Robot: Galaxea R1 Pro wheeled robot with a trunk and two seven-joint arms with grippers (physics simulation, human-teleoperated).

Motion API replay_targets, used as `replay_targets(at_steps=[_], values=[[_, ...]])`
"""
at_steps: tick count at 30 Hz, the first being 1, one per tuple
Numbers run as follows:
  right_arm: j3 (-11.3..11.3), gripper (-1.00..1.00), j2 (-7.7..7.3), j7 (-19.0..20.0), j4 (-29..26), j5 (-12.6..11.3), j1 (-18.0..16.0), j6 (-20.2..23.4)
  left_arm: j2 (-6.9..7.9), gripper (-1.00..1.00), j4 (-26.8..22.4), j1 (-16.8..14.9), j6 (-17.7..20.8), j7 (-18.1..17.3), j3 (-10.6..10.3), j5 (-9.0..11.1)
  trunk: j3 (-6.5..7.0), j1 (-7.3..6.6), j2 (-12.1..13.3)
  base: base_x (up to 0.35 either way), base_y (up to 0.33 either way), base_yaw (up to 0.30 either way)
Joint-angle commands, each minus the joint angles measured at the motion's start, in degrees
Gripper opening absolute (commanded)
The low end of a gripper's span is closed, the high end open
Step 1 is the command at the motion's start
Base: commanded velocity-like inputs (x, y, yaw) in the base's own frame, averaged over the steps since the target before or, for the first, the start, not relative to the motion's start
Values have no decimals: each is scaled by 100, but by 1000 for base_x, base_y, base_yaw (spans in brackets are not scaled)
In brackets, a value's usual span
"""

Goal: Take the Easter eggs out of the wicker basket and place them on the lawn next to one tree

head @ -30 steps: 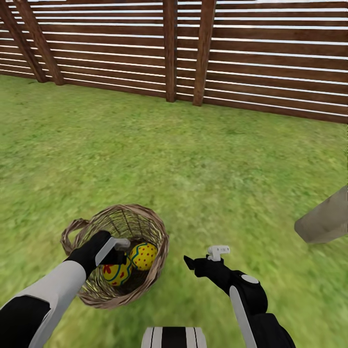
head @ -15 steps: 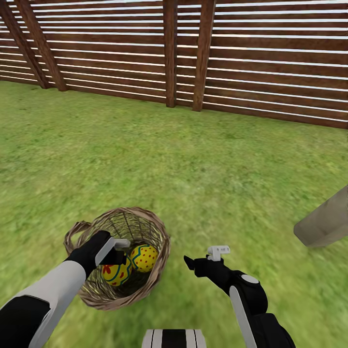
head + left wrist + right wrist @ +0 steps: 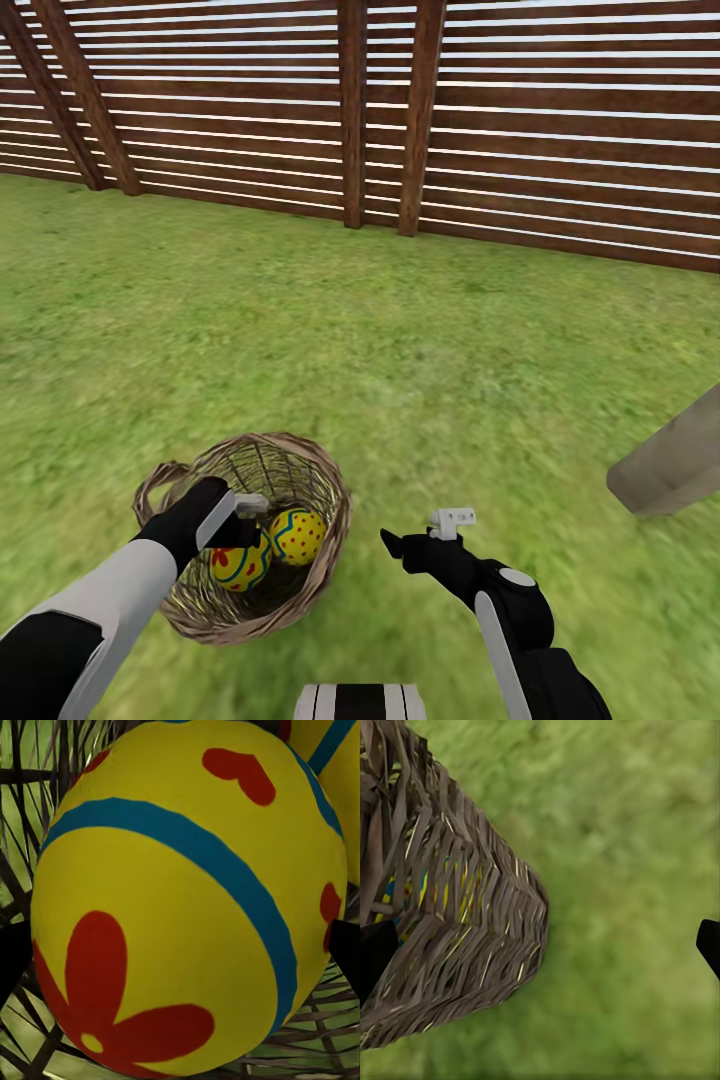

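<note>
The wicker basket (image 3: 320,480) stands on the lawn (image 3: 400,340) at the lower left. Inside lie a yellow egg with a red flower (image 3: 238,568) and one with red dots (image 3: 299,535). My left gripper (image 3: 248,522) reaches into the basket, open. In the left wrist view its dark fingertips (image 3: 11,956) flank the flower egg (image 3: 187,892), and a part of another egg (image 3: 334,750) shows behind. My right gripper (image 3: 422,535) hovers open over the grass just right of the basket. The right wrist view looks at the basket's woven wall (image 3: 457,922). A pale tree trunk (image 3: 670,465) rises at the right edge.
A brown slatted fence (image 3: 400,120) with upright posts closes the garden at the back. Open grass stretches between the basket, the fence and the trunk. My base's front (image 3: 360,700) shows at the bottom edge.
The whole picture has slid down a little, so the camera has moved. Both arms and the eggs nearly keep their places relative to the basket.
</note>
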Motion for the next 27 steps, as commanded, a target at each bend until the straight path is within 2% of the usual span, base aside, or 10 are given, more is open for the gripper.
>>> replay_targets(at_steps=[1, 9, 22, 27], values=[[-6, 100, 2, -16, -6, -54, -4, 33, 12, -100, -10, -2, 17, 49, -44, 62, -4, -1, -2, 0, 0, 0], [-7, 100, 2, -14, -6, -54, -5, 33, 41, -100, -10, -2, 17, 54, -48, 60, 40, -6, 1, 0, 0, 0], [-7, 100, 2, -14, -6, -54, 0, 33, 33, -100, -17, -2, 35, 37, -53, 58, 328, -40, 18, -3, 0, 0], [-7, 100, 2, -17, -6, -54, -4, 33, 26, -100, -41, -2, 35, 37, -65, 58, 439, -53, 25, -157, -65, 0]])
